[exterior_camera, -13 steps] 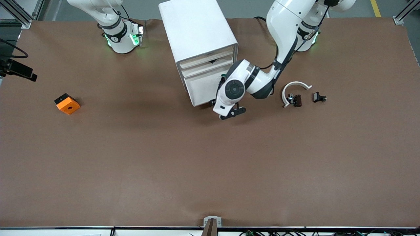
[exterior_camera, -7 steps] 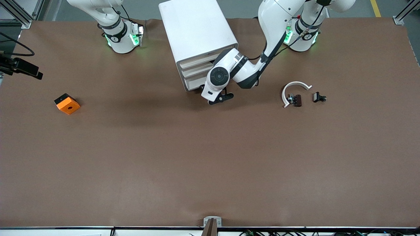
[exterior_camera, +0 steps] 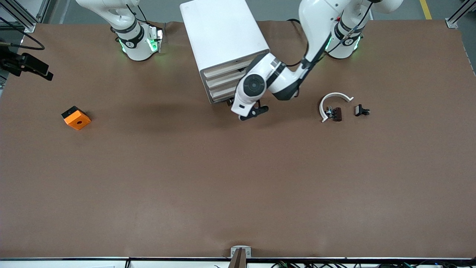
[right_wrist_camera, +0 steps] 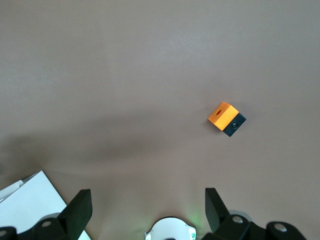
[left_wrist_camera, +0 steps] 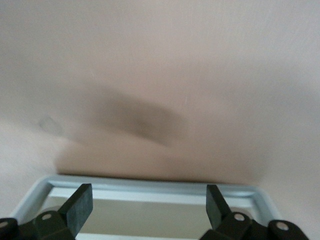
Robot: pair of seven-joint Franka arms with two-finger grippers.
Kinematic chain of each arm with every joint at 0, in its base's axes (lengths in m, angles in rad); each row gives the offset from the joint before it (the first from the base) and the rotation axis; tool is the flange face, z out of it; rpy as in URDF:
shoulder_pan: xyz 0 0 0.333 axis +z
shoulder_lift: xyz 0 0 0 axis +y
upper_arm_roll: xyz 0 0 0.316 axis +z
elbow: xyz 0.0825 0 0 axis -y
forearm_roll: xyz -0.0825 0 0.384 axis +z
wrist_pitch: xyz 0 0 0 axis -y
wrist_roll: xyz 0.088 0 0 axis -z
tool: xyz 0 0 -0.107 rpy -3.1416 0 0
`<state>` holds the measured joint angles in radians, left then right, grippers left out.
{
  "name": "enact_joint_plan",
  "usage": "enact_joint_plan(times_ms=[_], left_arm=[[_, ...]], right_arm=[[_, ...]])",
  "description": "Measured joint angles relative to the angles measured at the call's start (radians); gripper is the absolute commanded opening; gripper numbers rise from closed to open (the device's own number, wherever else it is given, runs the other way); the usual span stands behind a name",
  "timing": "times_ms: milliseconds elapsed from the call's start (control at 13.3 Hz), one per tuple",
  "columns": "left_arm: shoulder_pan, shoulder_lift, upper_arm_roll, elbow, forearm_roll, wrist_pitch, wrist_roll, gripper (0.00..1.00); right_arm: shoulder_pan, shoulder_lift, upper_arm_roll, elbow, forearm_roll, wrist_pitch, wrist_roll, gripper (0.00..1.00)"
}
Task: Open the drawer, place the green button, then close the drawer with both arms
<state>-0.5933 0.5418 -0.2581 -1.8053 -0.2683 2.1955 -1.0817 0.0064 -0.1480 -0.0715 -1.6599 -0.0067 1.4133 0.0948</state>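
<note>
The white cabinet (exterior_camera: 223,33) stands near the robots' bases. All its beige drawer fronts sit flush, including the third drawer (exterior_camera: 224,90). My left gripper (left_wrist_camera: 148,205) is open and empty, close up to a beige front (left_wrist_camera: 160,75), with a pale frame edge (left_wrist_camera: 150,192) between its fingertips. In the front view the left hand (exterior_camera: 243,106) is at the cabinet's lower front corner. My right gripper (right_wrist_camera: 147,207) is open and empty, high over the table's edge at the right arm's end. The button is hidden.
An orange cube (exterior_camera: 76,117) lies toward the right arm's end and also shows in the right wrist view (right_wrist_camera: 226,119). A white arc (exterior_camera: 334,97) with small black parts (exterior_camera: 334,113) (exterior_camera: 361,110) lies toward the left arm's end. My right gripper (exterior_camera: 31,67) hangs at the table's edge.
A second ago the third drawer's white tray stuck out. My left arm pushed it in flush, then drew back slightly. My right gripper at the table's edge shifted.
</note>
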Motion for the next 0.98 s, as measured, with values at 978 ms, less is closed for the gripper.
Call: enact_joint_plan(times_ms=[978], left_arm=[[0.729, -0.233, 0.008, 0.381, 0.281, -0.481, 0.465, 1.00]], right_arm=[[0.000, -0.045, 0.004, -0.067, 0.010, 0.042, 0.006, 1.00]])
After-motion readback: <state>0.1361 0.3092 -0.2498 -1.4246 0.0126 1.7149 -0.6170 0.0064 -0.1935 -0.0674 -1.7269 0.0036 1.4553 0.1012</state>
